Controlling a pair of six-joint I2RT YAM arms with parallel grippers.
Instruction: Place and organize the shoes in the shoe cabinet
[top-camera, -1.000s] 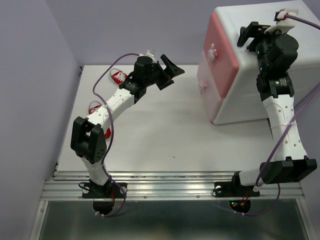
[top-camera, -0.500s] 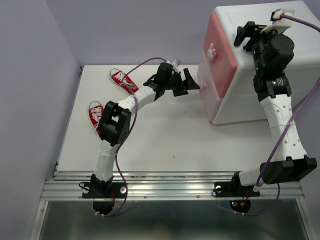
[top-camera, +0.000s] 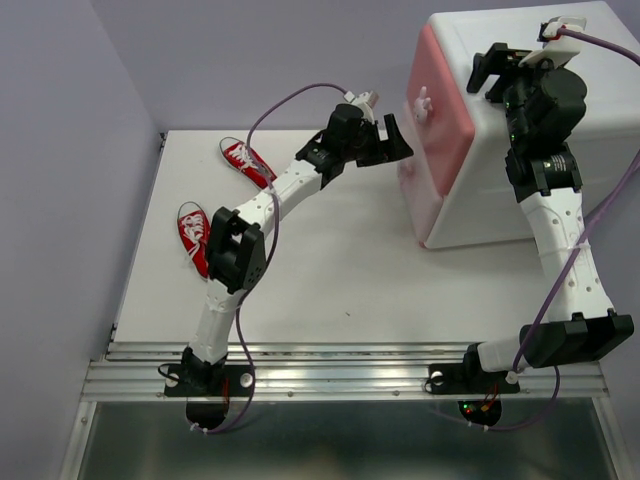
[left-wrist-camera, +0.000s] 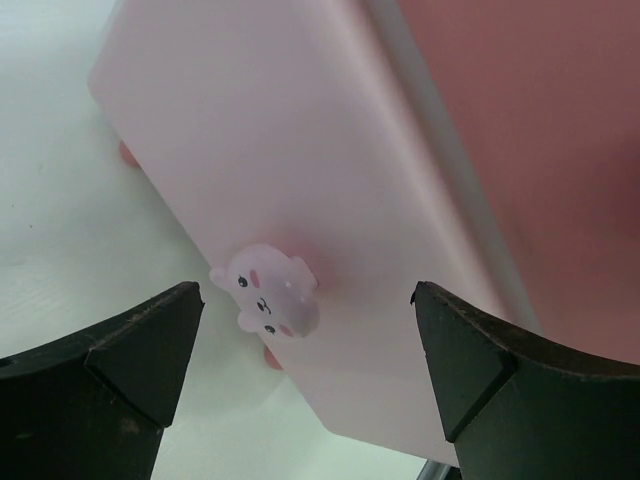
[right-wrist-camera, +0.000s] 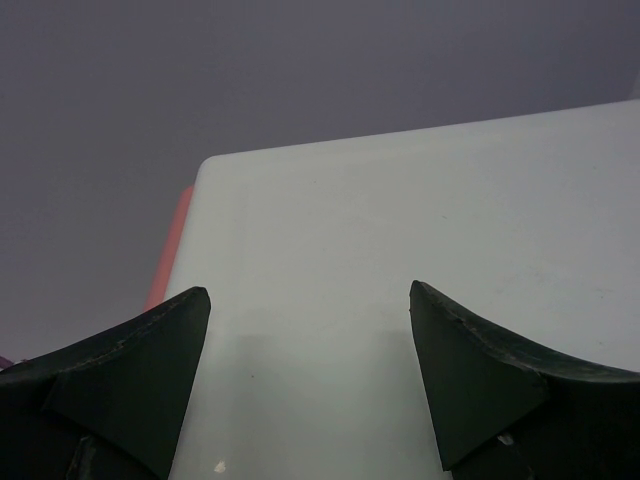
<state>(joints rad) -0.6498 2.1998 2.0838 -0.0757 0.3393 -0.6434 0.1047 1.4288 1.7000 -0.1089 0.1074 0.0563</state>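
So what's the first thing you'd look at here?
The big white shoe cabinet with pink drawer fronts, at the far right. The left arm's open fingers sit either side of a little animal-faced knob, not touching it. One red shoe and another red shoe lie at the far left.

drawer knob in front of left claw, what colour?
Pale pink knob with a small cartoon face, on the pink drawer front. Clearest in left wrist view.

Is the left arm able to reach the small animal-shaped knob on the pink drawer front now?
Probably yes. The left claw is open and points at the knob, which lies almost centred before it. Nothing stands between them, though they do not touch yet.
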